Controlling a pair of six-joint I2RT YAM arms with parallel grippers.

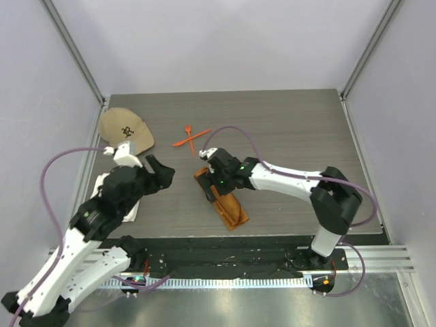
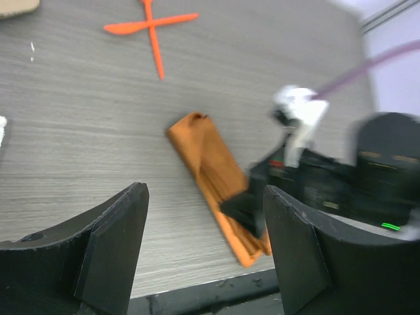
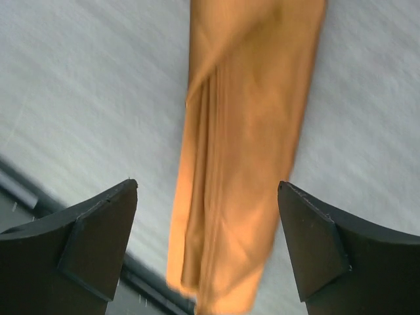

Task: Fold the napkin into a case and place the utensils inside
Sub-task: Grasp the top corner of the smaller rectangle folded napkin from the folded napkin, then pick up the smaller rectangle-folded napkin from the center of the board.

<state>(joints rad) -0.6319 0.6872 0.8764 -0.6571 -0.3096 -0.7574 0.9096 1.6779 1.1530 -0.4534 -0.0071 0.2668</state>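
The rust-orange napkin lies folded as a narrow flat case [image 1: 228, 206] on the dark wood table, running from back left to front right. It also shows in the left wrist view [image 2: 213, 172] and the right wrist view [image 3: 243, 151]. My right gripper [image 1: 212, 187] is open and hovers over the case's far end, its jaws spread either side of the cloth [image 3: 207, 249]. My left gripper [image 1: 163, 174] is open and empty, left of the case [image 2: 207, 256]. Two bright-orange utensils [image 1: 190, 138] lie crossed behind the case, also in the left wrist view [image 2: 152, 26].
A tan cap [image 1: 123, 128] sits at the table's back left. A white towel [image 1: 133, 208] lies under the left arm near the left front edge. The table's front edge and black rail [image 1: 231, 243] run just beyond the case's near end.
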